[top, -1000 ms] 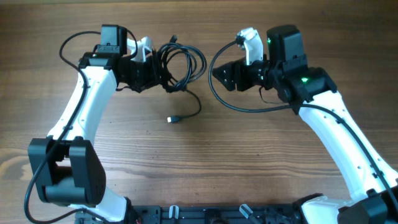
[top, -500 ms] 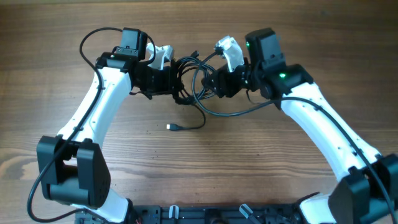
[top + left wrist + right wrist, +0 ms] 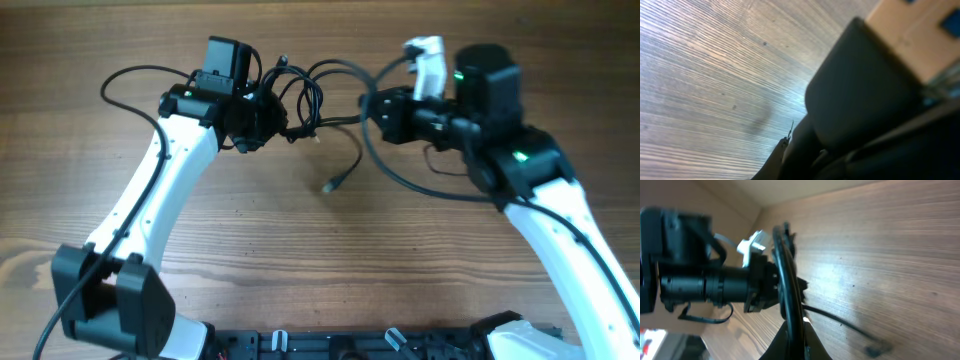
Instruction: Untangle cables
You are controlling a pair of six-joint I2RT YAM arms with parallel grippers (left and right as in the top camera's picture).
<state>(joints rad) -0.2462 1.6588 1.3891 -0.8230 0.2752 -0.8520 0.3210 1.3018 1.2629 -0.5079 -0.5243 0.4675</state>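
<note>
Here, from overhead, the left tool (image 3: 268, 122) is pressed together on the cables (image 3: 305, 92), whose black loops bunch right at its tip and fan out toward the right tool (image 3: 368, 108). One strand runs from the loops straight into the right tool, which sits just beside the bundle; another strand trails away from both tools and ends in a small plug (image 3: 332, 185) hanging above the tabletop (image 3: 250, 230). Next, the left wrist view gives only a dark blurred shape (image 3: 860, 95) close to the lens over wood grain, so this tool's grip cannot be read there. Last, the right wrist view shows the right tool (image 3: 792, 340) pinching a black strand that rises from its fingertips to the loops (image 3: 785, 270) at the left tool ahead.
</note>
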